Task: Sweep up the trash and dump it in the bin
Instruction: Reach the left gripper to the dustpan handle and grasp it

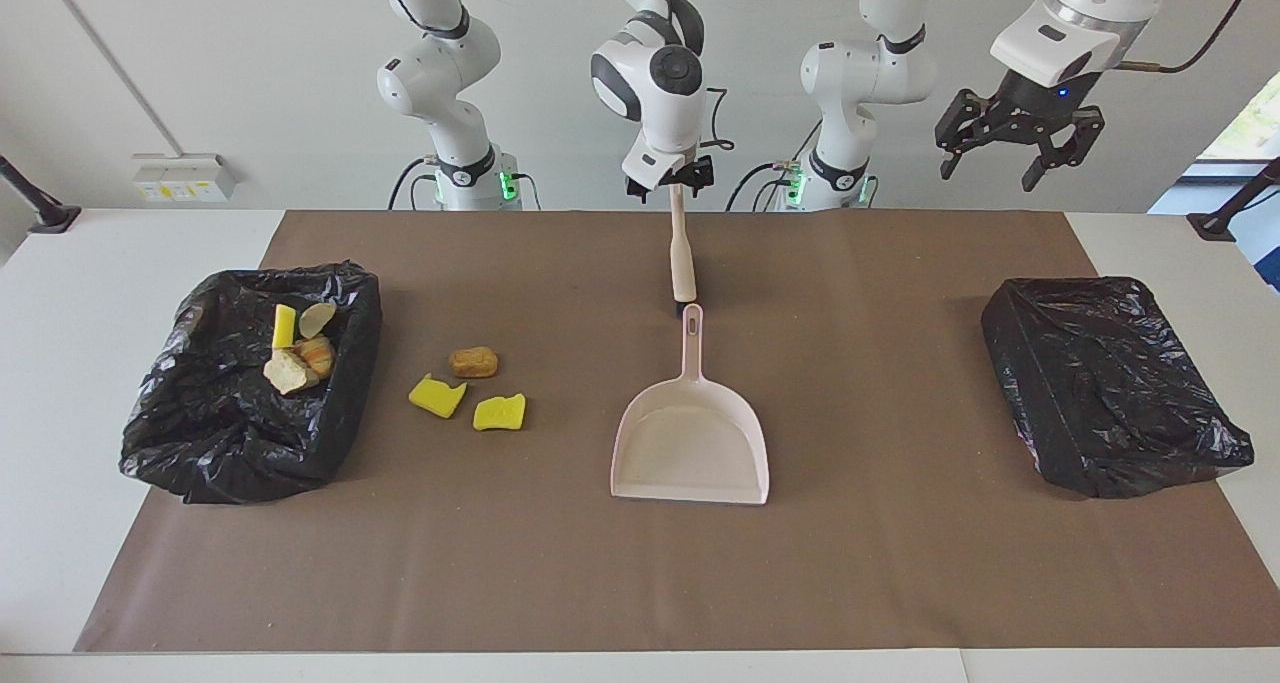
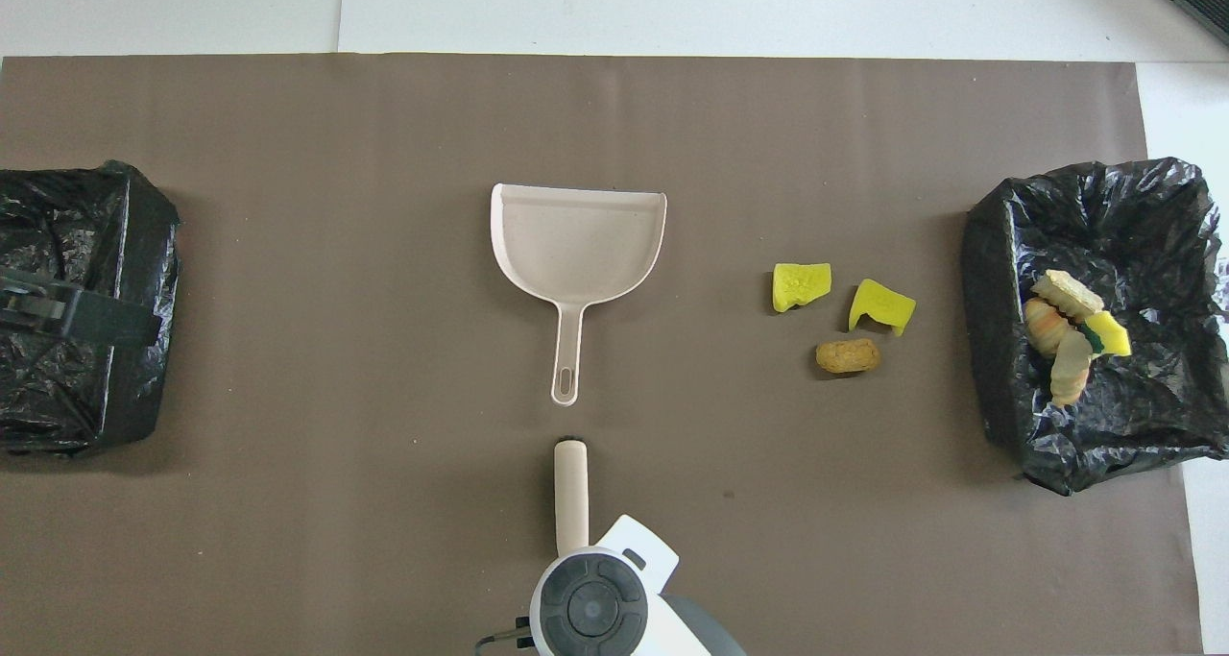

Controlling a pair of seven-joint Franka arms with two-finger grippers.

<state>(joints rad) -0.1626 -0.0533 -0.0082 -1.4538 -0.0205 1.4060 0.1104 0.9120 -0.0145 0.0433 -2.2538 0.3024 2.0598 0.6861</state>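
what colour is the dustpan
Pale pink, plain with no pattern. The dustpan shows best in the overhead view, lying empty on the brown mat.

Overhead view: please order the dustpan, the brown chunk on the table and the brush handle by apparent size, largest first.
1. dustpan
2. brush handle, partly hidden by the right arm
3. brown chunk

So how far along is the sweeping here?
Done: four scraps lie in the bin at the right arm's end. In hand: nothing; the dustpan sits empty, the brush lies on the mat, the right gripper open over its handle, the left gripper waits open over the second bin. Left: two yellow scraps and a brown chunk on the mat beside the first bin.
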